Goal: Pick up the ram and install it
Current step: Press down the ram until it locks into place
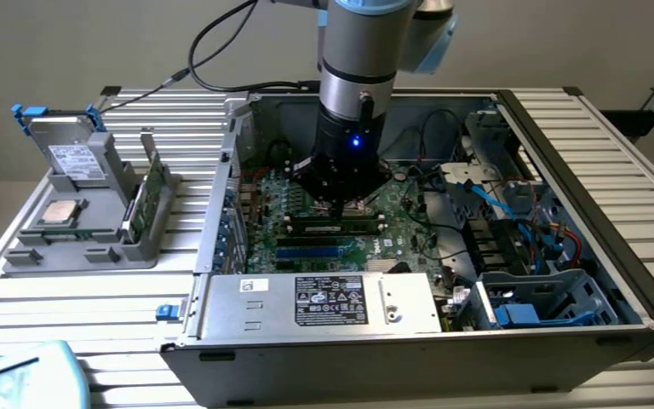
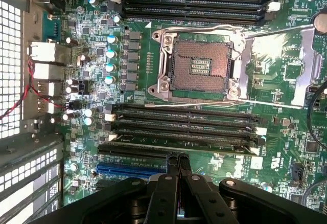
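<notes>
The ram [image 1: 329, 227] is a thin dark-green stick with black chips, lying along a slot of the motherboard [image 1: 287, 200] inside the open computer case. In the wrist view I see the ram [image 2: 214, 146] edge-on, as a thin green line in the black slot nearest the fingers. My gripper [image 1: 346, 207] hangs straight down over the stick's middle. Its black fingers are shut together, and their tips [image 2: 178, 158] rest at or just above the stick's top edge. Nothing is clamped between them.
The bare processor socket [image 2: 199, 65] and more black slots [image 2: 194, 1] lie beyond the ram. The silver power supply [image 1: 321, 302] and cables [image 1: 509, 213] crowd the case. On the exterior view's left, a grey holder [image 1: 88, 234] carries a silver processor chip [image 1: 60, 213], an upright green board [image 1: 149, 200] and a drive [image 1: 71, 153].
</notes>
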### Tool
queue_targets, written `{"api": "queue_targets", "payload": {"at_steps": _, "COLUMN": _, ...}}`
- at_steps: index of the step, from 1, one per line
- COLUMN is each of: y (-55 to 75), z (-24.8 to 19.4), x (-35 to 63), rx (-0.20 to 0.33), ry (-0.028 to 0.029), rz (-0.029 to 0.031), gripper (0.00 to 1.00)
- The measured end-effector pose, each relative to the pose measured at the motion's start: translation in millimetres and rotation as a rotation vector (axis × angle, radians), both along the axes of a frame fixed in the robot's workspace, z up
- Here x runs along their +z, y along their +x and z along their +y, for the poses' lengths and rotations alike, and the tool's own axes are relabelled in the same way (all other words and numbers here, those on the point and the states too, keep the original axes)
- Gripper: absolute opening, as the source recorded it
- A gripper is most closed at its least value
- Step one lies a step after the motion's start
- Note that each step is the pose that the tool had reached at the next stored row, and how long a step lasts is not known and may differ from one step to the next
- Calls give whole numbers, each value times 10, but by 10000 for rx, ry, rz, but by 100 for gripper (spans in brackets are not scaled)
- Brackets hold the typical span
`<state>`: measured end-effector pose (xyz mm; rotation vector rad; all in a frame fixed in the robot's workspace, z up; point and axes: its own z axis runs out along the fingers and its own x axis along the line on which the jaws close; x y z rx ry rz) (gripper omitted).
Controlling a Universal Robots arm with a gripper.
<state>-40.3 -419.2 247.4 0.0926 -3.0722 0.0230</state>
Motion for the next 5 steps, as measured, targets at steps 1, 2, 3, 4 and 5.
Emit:
{"api": "queue_targets", "payload": {"at_steps": 1, "y": 0, "z": 0, "x": 0, "rx": 1, "ry": -1, "rz": 1, "gripper": 11}}
{"api": "queue_targets", "payload": {"at_steps": 2, "y": 0, "z": -1, "x": 0, "rx": 1, "ry": -1, "rz": 0, "gripper": 11}}
{"api": "queue_targets", "payload": {"at_steps": 3, "y": 0, "z": -1, "x": 0, "rx": 1, "ry": 0, "rz": 0, "gripper": 11}}
{"api": "queue_targets", "payload": {"at_steps": 4, "y": 0, "z": -1, "x": 0, "rx": 1, "ry": -1, "rz": 0, "gripper": 11}}
{"api": "queue_targets", "payload": {"at_steps": 5, "y": 0, "z": -1, "x": 0, "rx": 1, "ry": -1, "rz": 0, "gripper": 11}}
